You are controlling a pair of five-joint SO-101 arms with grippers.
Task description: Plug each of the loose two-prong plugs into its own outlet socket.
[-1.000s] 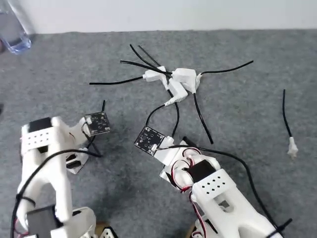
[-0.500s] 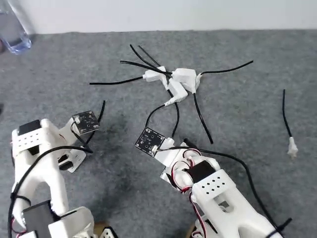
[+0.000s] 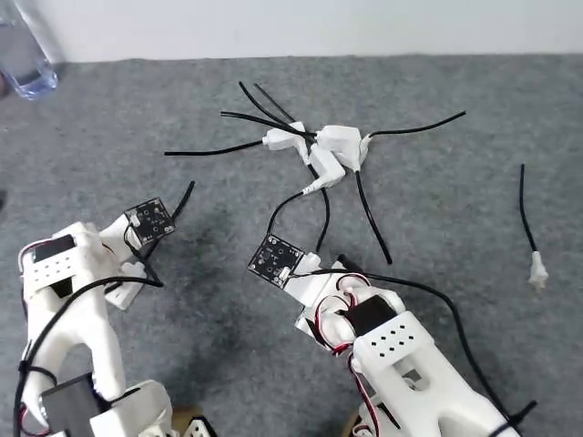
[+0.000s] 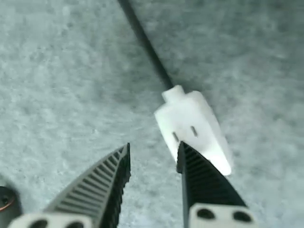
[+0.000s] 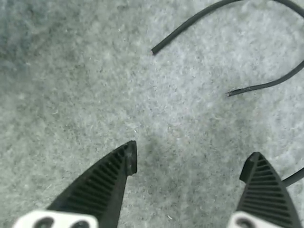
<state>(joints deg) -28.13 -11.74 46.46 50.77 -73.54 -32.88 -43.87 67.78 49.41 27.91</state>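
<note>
Presently, the left gripper (image 4: 153, 147) stands moderately parted, low over the grey carpet (image 4: 57, 71), with nothing between its ribbed fingers (image 4: 107, 183). One fingertip lies just beside a white outlet socket (image 4: 192, 128); whether it touches cannot be told. The socket rests on the carpet with two slots showing, and its black cord (image 4: 142, 40) runs away from the gripper. The right gripper (image 5: 192, 154) is spread wide and holds nothing, above carpet, with two cord ends (image 5: 154, 50) lying beyond its tips. In the high view, the left arm (image 3: 64, 273) sits near left and the right arm (image 3: 383, 341) near centre. Farther out, a cluster of white connectors (image 3: 332, 146) lies bunched, its cords fanning outward. One loose plug (image 3: 537, 270) lies well apart at the right. A clear bottle (image 3: 23, 55) stands in the far left corner.
</note>
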